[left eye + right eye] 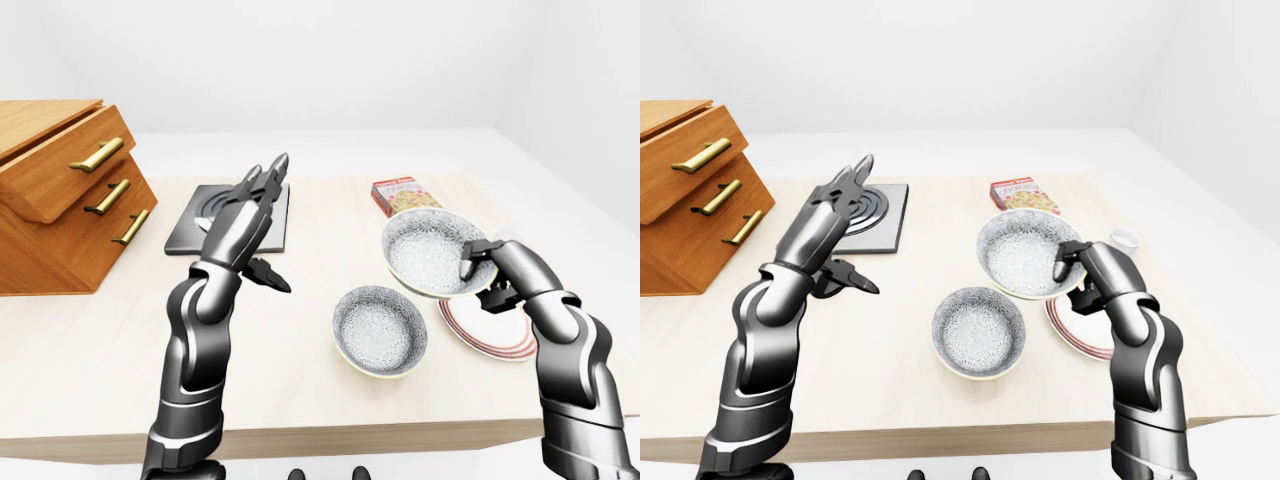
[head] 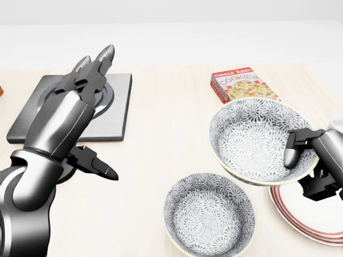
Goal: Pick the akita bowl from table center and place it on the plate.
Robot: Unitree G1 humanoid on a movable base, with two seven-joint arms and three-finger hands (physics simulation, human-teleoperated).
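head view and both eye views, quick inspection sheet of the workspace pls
surface: pale wooden table, flat
job's things: patterned bowl lifted and tilted in the right hand, overlapping the left edge of the red-rimmed plate in the head view; not yet set down
clutter: second patterned bowl on the table, cookie box, grey burner plate, small white cup
grippers: right hand shut on the bowl's rim, one finger inside; left hand open, raised, holding nothing
cables: nothing seen
surroundings: wooden drawer cabinet at left of the eye views, white walls
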